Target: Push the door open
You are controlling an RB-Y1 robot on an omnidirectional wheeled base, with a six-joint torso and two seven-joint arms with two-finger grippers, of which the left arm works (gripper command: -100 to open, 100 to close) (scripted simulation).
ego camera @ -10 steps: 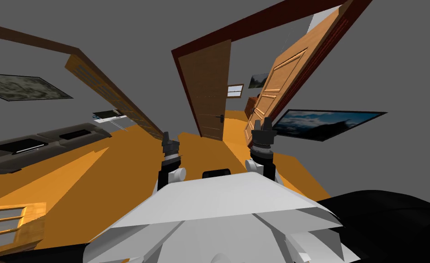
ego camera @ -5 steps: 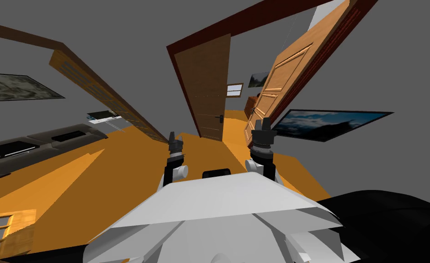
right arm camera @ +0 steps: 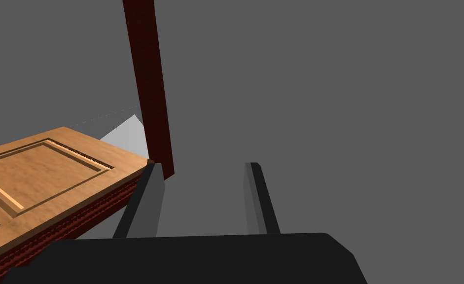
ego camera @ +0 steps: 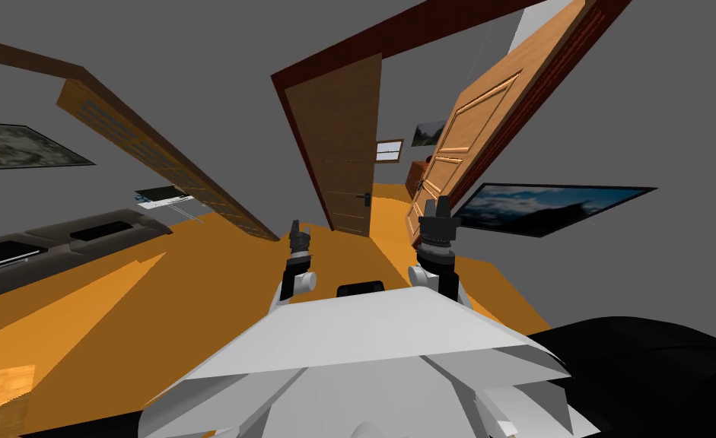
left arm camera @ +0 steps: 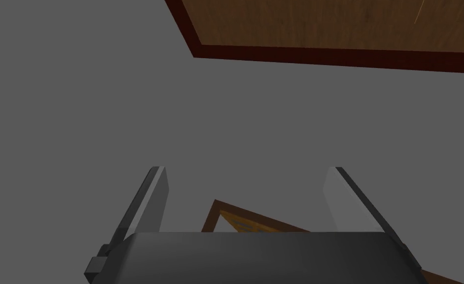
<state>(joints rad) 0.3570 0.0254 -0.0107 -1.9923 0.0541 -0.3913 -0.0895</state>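
Floor: orange, bare ahead of both arms and running on through the doorway.
Left gripper: low, facing the grey wall beside the frame; fingers spread wide, nothing between them.
Right gripper: fingers partly apart, holding nothing; one finger is just beside the panelled door's edge, contact unclear.
Panelled door: right side of the frame, swung at an angle.
Brown door: left side, against the jamb, handle at its free edge.
Frame: dark red.
Gap: narrow strip of floor between the two doors' edges.
Sides: sofa well left; picture on the right wall.
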